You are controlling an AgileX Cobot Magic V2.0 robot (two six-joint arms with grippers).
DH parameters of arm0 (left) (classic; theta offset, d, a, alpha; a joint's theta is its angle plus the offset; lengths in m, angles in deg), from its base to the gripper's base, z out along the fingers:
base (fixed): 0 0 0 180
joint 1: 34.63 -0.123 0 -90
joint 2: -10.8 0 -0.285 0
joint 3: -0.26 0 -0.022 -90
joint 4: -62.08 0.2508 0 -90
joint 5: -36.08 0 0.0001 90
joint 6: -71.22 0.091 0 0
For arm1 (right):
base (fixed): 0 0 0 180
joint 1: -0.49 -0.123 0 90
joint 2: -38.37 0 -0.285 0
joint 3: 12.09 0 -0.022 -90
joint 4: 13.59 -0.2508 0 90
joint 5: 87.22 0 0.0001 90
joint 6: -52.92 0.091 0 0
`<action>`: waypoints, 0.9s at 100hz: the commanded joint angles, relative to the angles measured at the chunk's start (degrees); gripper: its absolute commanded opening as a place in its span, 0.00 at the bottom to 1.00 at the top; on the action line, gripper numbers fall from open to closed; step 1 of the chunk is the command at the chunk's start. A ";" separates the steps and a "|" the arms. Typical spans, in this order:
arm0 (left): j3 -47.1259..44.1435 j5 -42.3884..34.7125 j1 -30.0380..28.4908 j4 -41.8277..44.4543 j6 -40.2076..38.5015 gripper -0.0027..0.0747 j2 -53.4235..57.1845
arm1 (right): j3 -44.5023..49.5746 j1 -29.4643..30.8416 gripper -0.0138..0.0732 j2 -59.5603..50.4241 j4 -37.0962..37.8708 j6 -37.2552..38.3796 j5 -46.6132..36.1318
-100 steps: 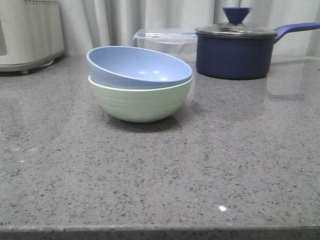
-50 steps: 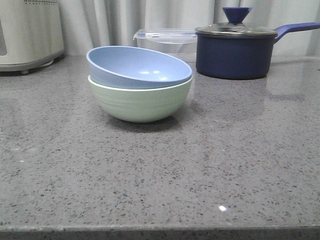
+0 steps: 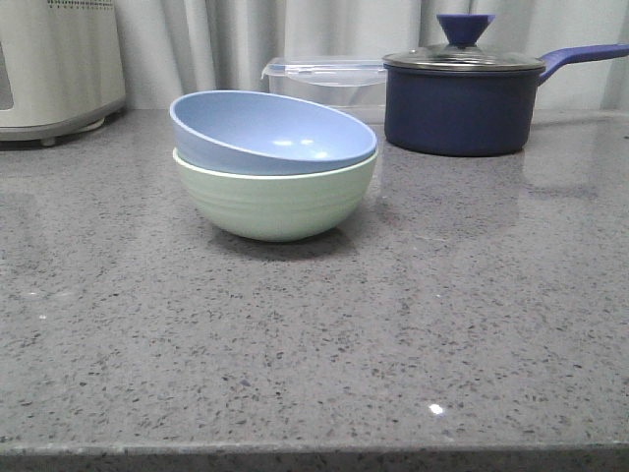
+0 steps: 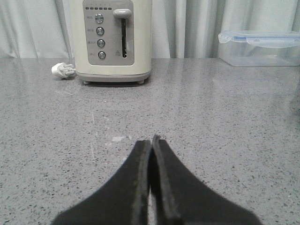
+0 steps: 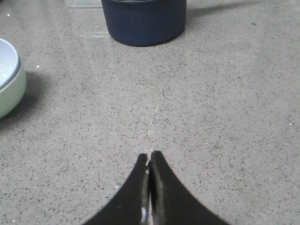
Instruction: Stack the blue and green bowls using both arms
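The blue bowl [image 3: 272, 132] sits tilted inside the green bowl [image 3: 276, 202] on the grey counter, left of centre in the front view. Neither arm shows in the front view. My left gripper [image 4: 151, 139] is shut and empty, low over bare counter, facing a toaster. My right gripper [image 5: 151, 153] is shut and empty over bare counter. In the right wrist view the stacked bowls show at the edge: the green bowl [image 5: 10, 93] with the blue bowl [image 5: 6, 61] in it, well apart from the fingers.
A dark navy lidded saucepan [image 3: 460, 93] stands at the back right, also in the right wrist view [image 5: 144, 21]. A clear lidded box [image 3: 329, 81] is behind the bowls. A cream toaster [image 4: 111, 40] with a white plug [image 4: 62, 70] stands at the back left.
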 commanded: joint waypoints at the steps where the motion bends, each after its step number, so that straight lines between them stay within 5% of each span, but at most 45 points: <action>1: -2.31 -5.16 -0.25 -0.13 -0.49 0.01 2.06 | 0.51 1.60 0.07 -0.65 1.64 -0.63 -7.04; 27: -2.31 -5.16 -0.25 -0.13 -0.49 0.01 2.06 | 9.00 8.08 0.07 -4.17 1.89 -0.63 -18.56; 63: -2.31 -5.16 -0.25 -0.13 -0.49 0.01 2.06 | 25.23 8.88 0.07 -13.84 1.84 -0.63 -38.48; 90: -2.31 -5.16 -0.25 -0.13 -0.49 0.01 1.95 | 25.05 8.88 0.07 -17.96 1.84 -0.63 -35.67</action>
